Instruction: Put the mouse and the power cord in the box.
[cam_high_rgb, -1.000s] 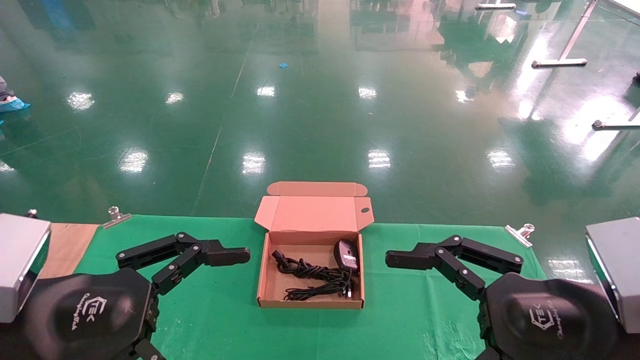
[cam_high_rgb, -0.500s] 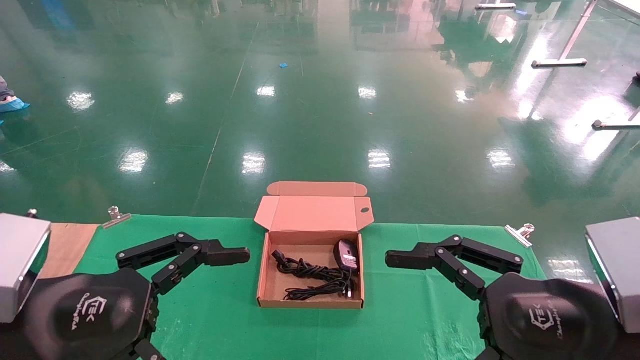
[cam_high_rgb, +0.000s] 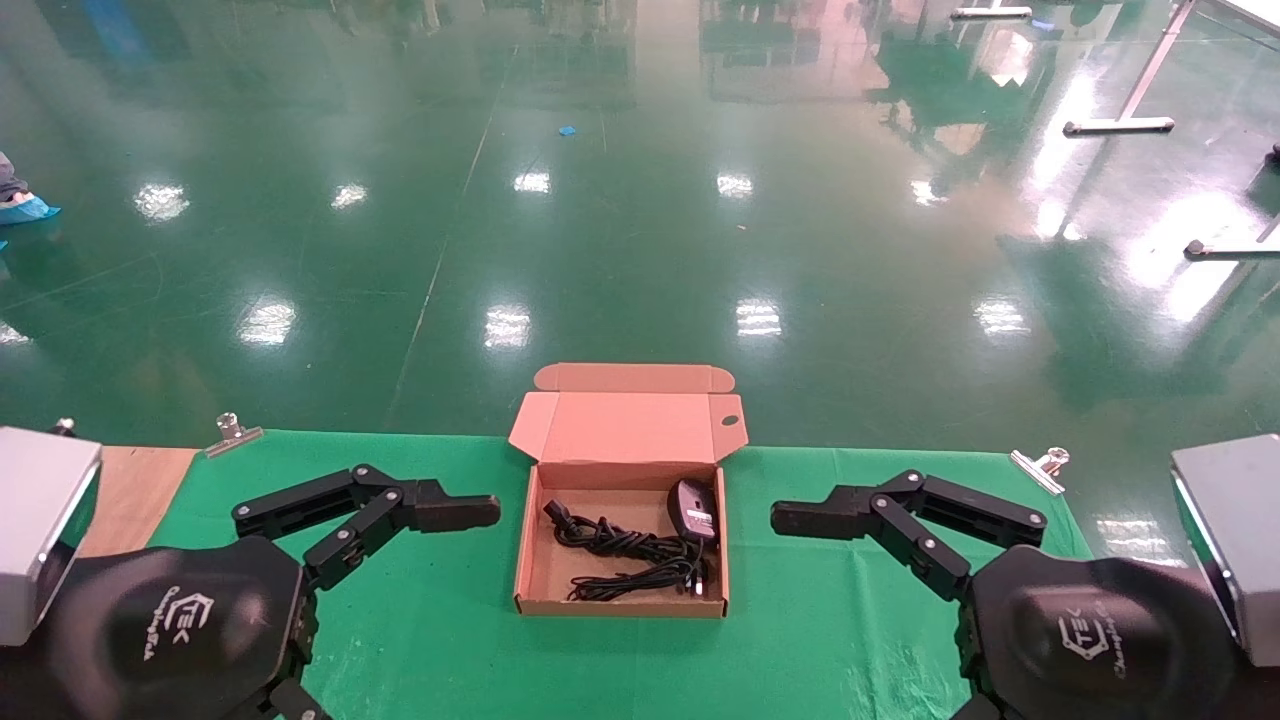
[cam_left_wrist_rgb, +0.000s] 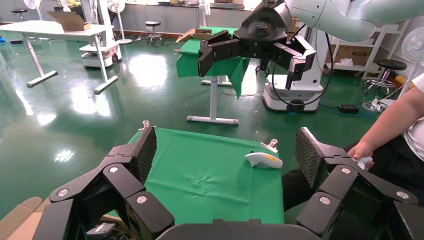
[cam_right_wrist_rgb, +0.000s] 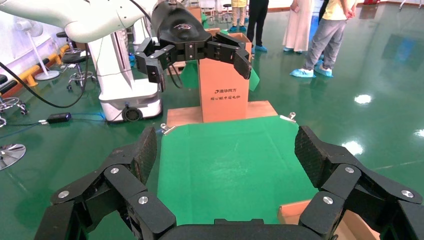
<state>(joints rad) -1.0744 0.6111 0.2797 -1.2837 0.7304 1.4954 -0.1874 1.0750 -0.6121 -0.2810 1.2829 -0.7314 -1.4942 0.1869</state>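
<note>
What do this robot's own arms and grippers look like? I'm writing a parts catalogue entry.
Both are matte black. The left gripper and the right gripper each have two long, jointed linkage fingers with silver pivot screws; the fingertip pads carry a fine diamond-grid texture. Each sits on a rounded black wrist housing printed with a white hexagon logo and lettering. Beside each housing is a boxy silver-grey module.

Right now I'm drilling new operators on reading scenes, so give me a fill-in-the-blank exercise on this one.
1. The mouse lies inside the ____.
2. The power cord lies in the box beside the ____.
3. The box's lid is ____.
4. The left end effector and right end effector flank the box, each with fingers ____.

Missing words: box; mouse; open; open
</note>
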